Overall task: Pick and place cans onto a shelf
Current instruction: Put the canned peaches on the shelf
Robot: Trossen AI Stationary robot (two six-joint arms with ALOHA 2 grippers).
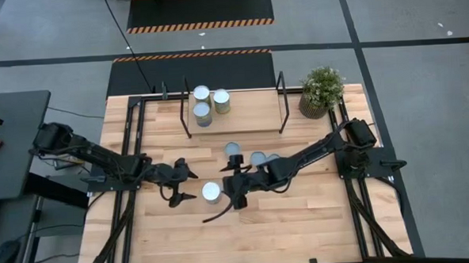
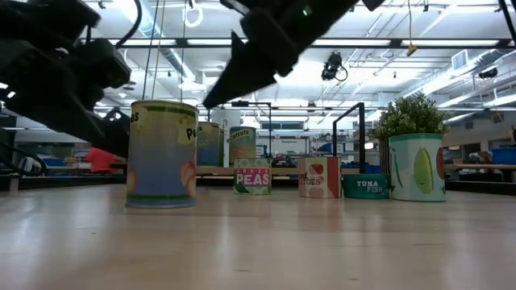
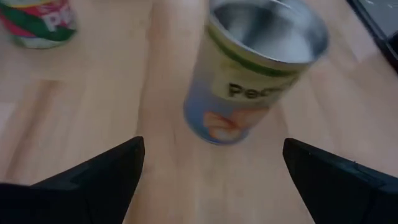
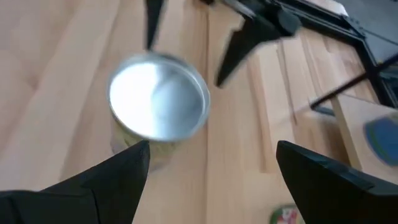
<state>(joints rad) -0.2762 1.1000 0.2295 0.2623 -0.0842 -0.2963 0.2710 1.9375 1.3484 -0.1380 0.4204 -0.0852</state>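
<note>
A tall can with a peach label (image 1: 212, 193) (image 2: 161, 153) stands upright on its base on the table, between my two grippers. My left gripper (image 1: 191, 185) (image 3: 211, 180) is open on the can's left, with the can (image 3: 255, 68) just ahead of its fingers. My right gripper (image 1: 230, 185) (image 4: 211, 180) is open, up off the table on the can's right, looking down on the silver top (image 4: 158, 102). Three cans (image 1: 209, 102) stand on the shelf (image 1: 242, 119) at the far side. Four more cans (image 1: 251, 154) stand on the table in front of the shelf.
A potted plant (image 1: 321, 90) stands at the table's far right, beside the shelf's black posts (image 1: 282, 102). In the low view, small cans labelled peas (image 2: 252, 177), tomatoes (image 2: 319, 177) and tuna (image 2: 365, 186) stand behind the peach can. The near half of the table is bare wood (image 1: 247, 234).
</note>
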